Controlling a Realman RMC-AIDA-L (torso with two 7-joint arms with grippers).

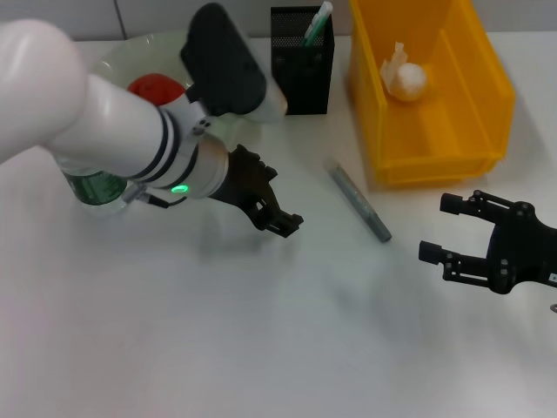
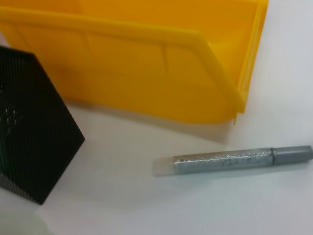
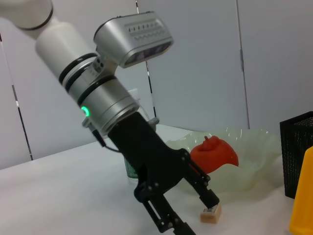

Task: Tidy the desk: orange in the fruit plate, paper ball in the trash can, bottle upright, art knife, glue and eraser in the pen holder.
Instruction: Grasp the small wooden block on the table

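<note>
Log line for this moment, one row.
left gripper: open, above table near glue stick | right gripper: open, idle | paper ball: in yellow bin

The white bench (image 1: 261, 331) in front of me carries several things. At its far edge stands my yellow bin (image 1: 431, 96), and just beside it on my left the black mesh pen holder (image 1: 302, 61). Farther left sits the pale green fruit plate (image 1: 117, 61), with a green bottle (image 1: 94, 187) standing near it. A grey glue stick (image 1: 359, 200) lies flat near the bin's front corner. A small tan eraser (image 3: 211, 214) rests near the plate.
</note>
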